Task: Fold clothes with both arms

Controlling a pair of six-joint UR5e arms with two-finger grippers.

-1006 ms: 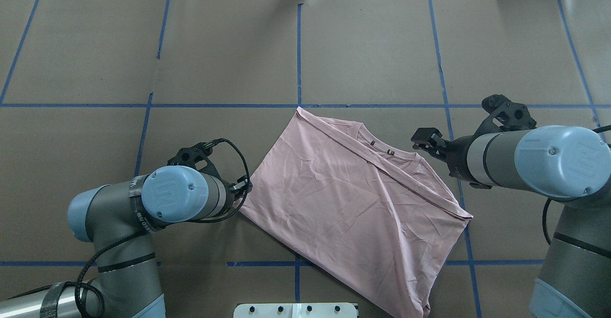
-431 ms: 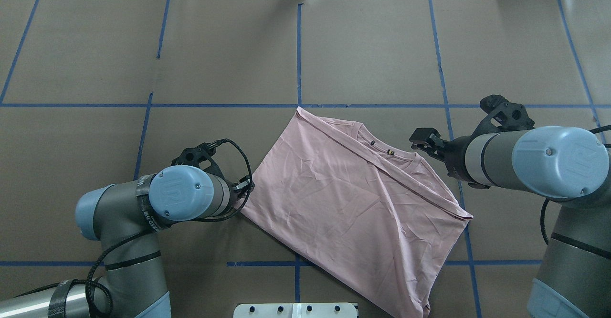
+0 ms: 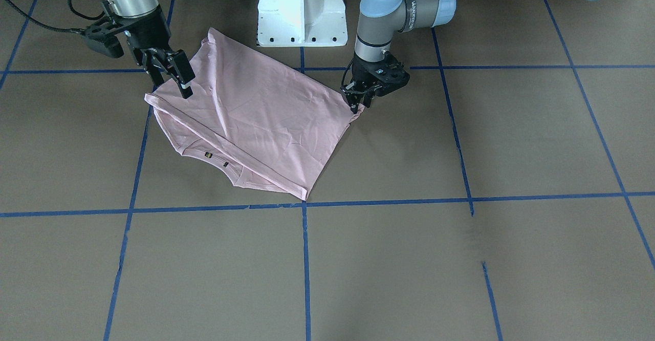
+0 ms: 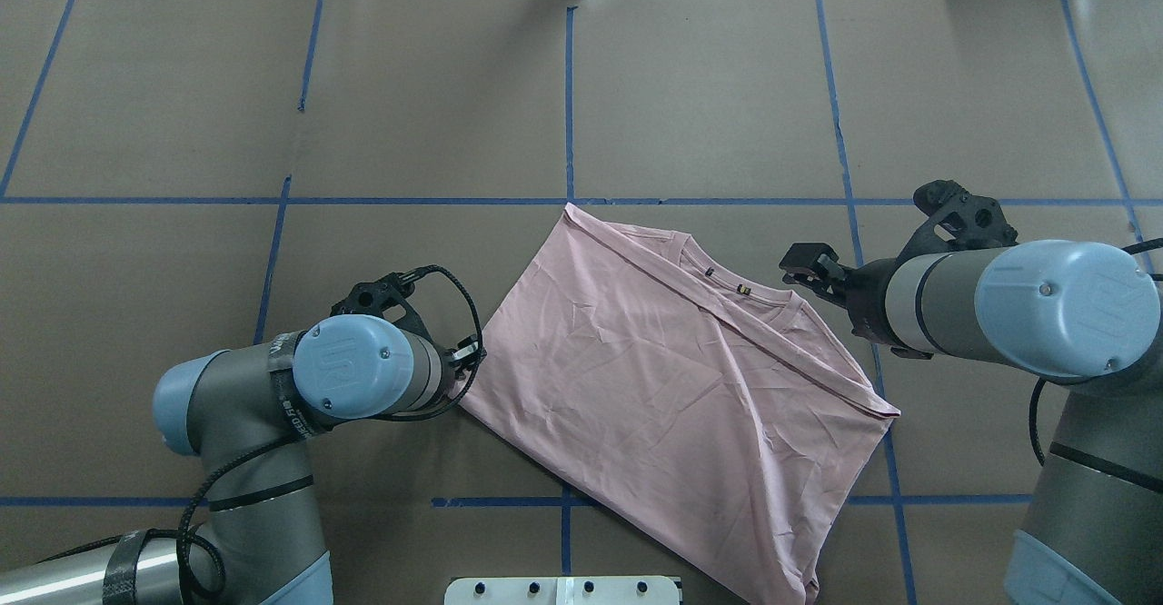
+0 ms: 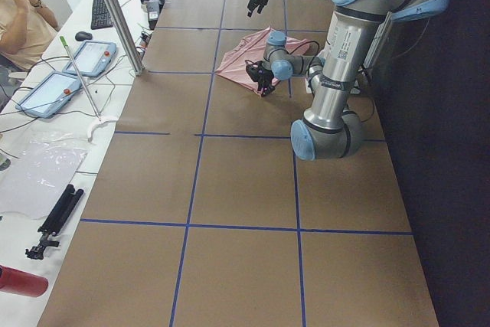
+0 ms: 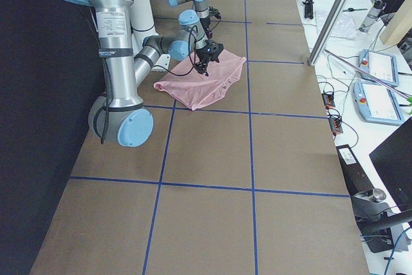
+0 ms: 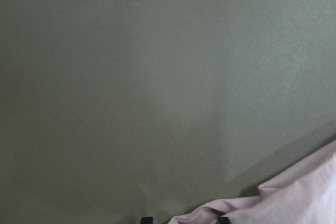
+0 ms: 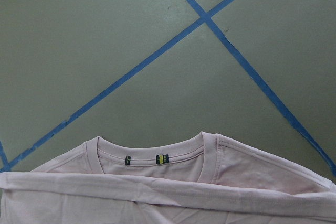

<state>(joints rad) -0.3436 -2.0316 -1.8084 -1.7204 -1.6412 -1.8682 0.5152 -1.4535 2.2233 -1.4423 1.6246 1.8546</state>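
The pale pink T-shirt [image 4: 672, 387] lies folded and askew on the brown table, plain back up, collar [image 4: 740, 292] toward the far right. It also shows in the front view [image 3: 256, 115]. My left gripper [image 4: 468, 357] is low at the shirt's left corner [image 3: 354, 106]. In the left wrist view the bunched pink edge [image 7: 299, 198] lies between its partly open fingertips. My right gripper [image 3: 174, 77] is open and empty, hovering above the shirt's collar-side edge [image 4: 809, 264]. The right wrist view shows the collar with two small labels [image 8: 163, 158].
The white pedestal base [image 3: 302, 8] stands at the robot's edge, just behind the shirt. Blue tape lines [image 4: 568, 87] divide the brown table. Tablets and tools [image 5: 57, 86] lie on a side bench beside an operator.
My left arm has moved only slightly, its gripper staying at the shirt's left corner. The right arm and the shirt have barely moved.
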